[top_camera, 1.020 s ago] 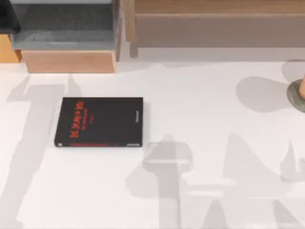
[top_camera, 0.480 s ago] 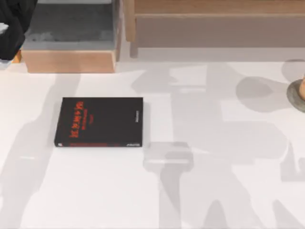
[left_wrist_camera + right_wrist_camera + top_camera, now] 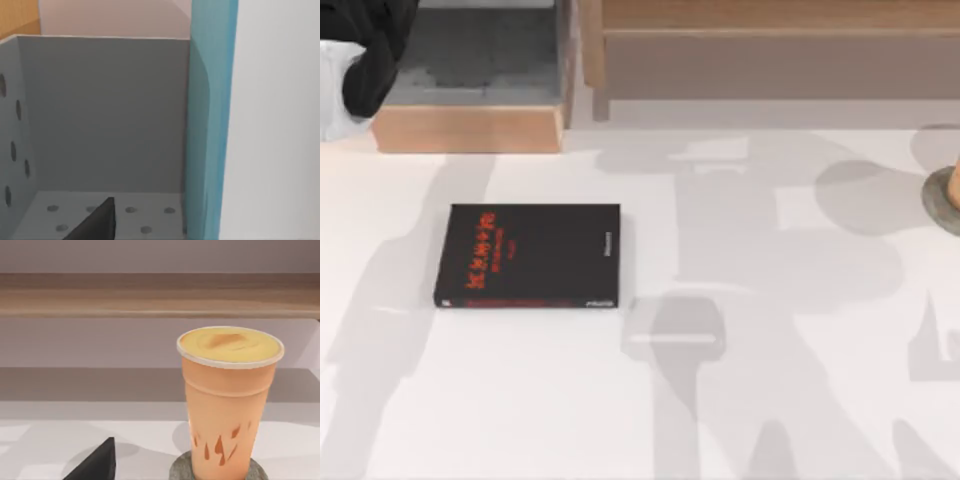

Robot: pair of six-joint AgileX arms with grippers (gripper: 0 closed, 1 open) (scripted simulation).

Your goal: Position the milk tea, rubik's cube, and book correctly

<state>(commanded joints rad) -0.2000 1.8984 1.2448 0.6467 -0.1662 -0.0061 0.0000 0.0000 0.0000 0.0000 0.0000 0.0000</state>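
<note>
- Top view: the book [image 3: 528, 256] lies flat on the white surface [image 3: 520, 400], left of centre, black cover up, red lettering near its left side; behind it at the back left stands a wooden box [image 3: 468, 128] with a grey inside; a long wooden shelf [image 3: 770, 50] runs along the back to the right; at the right edge a grey-green disc [image 3: 942, 200] is partly in view; the left arm [image 3: 365, 55] shows as a dark and white shape at the upper left corner, over the box's left end.
- Left wrist view: one dark fingertip [image 3: 97, 224] of the left pincer pokes in low down; I cannot tell how far that pincer is open, nor that it has hold of anything; ahead is a grey bin [image 3: 100, 115] with dotted walls and floor, with a blue upright panel [image 3: 212, 120] beside it.
- Right wrist view: the milk tea [image 3: 229, 400] stands upright on the grey-green disc [image 3: 182, 471], peach-orange cup, yellowish top, with the wooden shelf [image 3: 100, 295] behind; one dark fingertip [image 3: 97, 464] of the right pincer sits near it, apart from the cup; its opening cannot be told.
</note>
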